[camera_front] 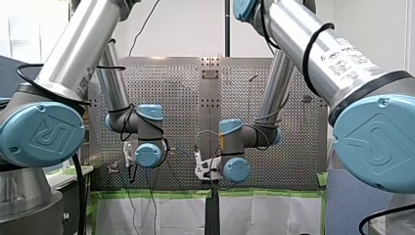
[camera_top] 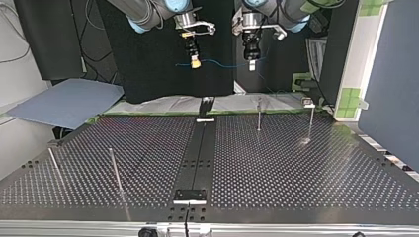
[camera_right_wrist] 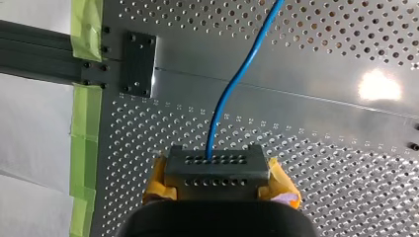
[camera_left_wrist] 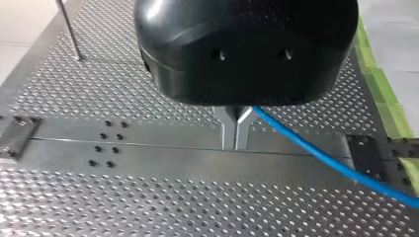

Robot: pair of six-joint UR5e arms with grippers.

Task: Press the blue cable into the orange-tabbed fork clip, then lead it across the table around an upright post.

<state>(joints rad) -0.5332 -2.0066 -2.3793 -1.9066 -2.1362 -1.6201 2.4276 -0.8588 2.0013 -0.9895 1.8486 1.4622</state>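
Cable, blue, is grasped by my right tool. The tool's yellow pads are clenched on it. The cable leaves the tip straight ahead, then bends away over the perforated surface below. Beside this tool, green tape edges the surface, and a dark plate lies next to the tape.

My left tool is clenched as well. Its metal fingers are pressed together, and the cable comes out at their side, just under the black body. From there it slants off to one side above the surface. A bare strip crosses the surface under the fingers.

In the top view both tools hang high over the surface, well apart from it and near each other, my right at the view's left and my left at its right. The cable runs between them with a slight sag, and a short length shows beyond each tool. Thin upright posts stand on the surface, two toward each side, all well below the cable.
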